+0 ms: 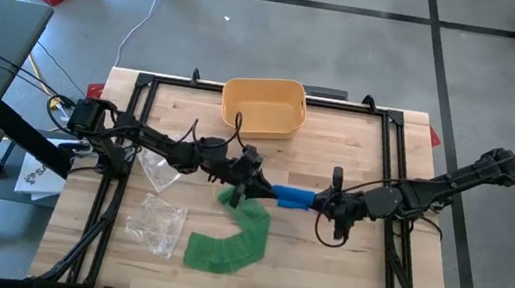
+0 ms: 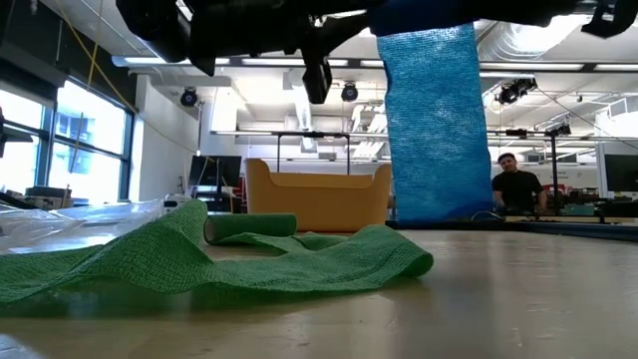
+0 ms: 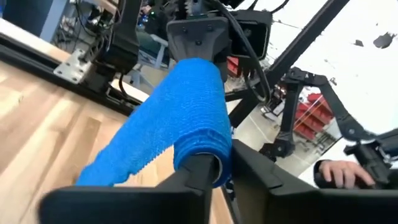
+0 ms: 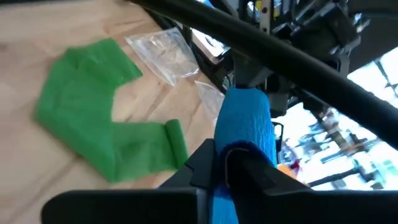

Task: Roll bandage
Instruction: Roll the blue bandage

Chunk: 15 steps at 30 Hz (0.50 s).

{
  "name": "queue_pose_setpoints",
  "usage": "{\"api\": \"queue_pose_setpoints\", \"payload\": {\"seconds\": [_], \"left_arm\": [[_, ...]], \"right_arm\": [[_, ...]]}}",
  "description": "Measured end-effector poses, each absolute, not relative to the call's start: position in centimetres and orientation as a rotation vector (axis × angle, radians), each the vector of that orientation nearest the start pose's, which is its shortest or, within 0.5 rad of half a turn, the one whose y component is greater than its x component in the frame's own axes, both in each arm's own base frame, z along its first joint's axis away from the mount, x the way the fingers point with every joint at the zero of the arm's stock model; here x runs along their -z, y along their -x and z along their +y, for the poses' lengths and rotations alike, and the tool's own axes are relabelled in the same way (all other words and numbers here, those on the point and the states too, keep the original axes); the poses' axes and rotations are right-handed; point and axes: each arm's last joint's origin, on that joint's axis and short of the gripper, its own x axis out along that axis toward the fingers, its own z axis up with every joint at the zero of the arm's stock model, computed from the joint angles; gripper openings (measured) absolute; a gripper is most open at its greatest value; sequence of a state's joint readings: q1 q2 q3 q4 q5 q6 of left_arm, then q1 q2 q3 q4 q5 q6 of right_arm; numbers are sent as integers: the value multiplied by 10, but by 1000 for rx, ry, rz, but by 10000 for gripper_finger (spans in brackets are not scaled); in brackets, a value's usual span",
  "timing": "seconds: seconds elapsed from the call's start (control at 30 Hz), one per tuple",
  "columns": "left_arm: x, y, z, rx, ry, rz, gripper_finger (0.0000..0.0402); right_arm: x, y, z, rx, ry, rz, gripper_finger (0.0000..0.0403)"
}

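A blue bandage roll [image 1: 292,196] hangs level above the table's middle between my two grippers. Its loose tail [image 2: 434,130] drops straight down to the tabletop. My left gripper [image 1: 260,187] is shut on the roll's left end and my right gripper [image 1: 322,205] is shut on its right end. A green bandage [image 1: 232,239] lies unrolled on the wood below and nearer, with one end rolled into a small tube [image 2: 251,226]. My left gripper holds the roll's left end [image 3: 200,163], coming level from the table's left, along the roll. One finger [image 3: 198,177] seems to enter the hollow core and the other [image 3: 252,177] lies outside. The roll is lifted clear. My right gripper holds the roll's right end [image 4: 239,152], coming nearly level from the table's right, along the roll. Its fingers [image 4: 200,163] close on the end's rim; whether one sits inside the core I cannot tell. The roll stays clear of the table and its tail hangs below.
A yellow basket [image 1: 263,104] stands at the far middle of the table. Two clear plastic wrappers [image 1: 158,170] [image 1: 155,223] lie on the left. A black frame [image 1: 136,107] rims the table. A person [image 2: 515,184] sits in the room beyond.
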<state>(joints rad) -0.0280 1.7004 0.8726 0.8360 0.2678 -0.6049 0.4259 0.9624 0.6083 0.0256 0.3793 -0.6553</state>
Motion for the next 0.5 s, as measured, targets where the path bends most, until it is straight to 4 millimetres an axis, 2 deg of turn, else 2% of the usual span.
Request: {"api": "queue_pose_setpoints", "payload": {"seconds": [0.07,0.2,0.5], "left_arm": [[-226,-359,-18,305,566,80,13],[-226,-359,-18,316,520,76,11],[-229,-358,-19,331,304,44,4]], "right_arm": [[-261,-195,77,-137,698,282,37],[-261,-195,77,-103,492,291,56],[-261,-195,77,-41,83,302,145]]}}
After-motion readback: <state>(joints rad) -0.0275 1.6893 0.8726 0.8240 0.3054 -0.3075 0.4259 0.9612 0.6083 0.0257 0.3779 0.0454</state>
